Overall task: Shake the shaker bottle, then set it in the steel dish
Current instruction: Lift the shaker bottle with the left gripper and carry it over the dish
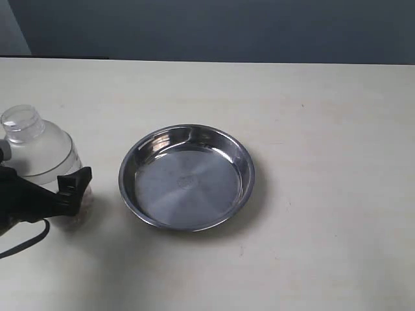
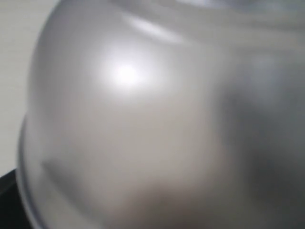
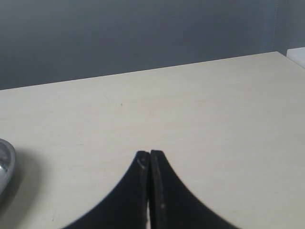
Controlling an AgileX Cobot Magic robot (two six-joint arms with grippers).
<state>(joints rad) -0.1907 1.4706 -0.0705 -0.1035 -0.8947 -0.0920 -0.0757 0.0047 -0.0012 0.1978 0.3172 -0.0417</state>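
Left jaws were open around the shaker bottle (image 1: 40, 152) just left of the steel dish (image 1: 187, 188), not touching it. Shaking could not be judged, and placing it in the empty dish was not yet done. Right jaws were pressed together over the table (image 3: 214, 105).

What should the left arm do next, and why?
Probably close on the shaker bottle where it is. The left gripper looks open around its body. The bottle is left of the steel dish and apart from it, and the dish holds nothing yet.
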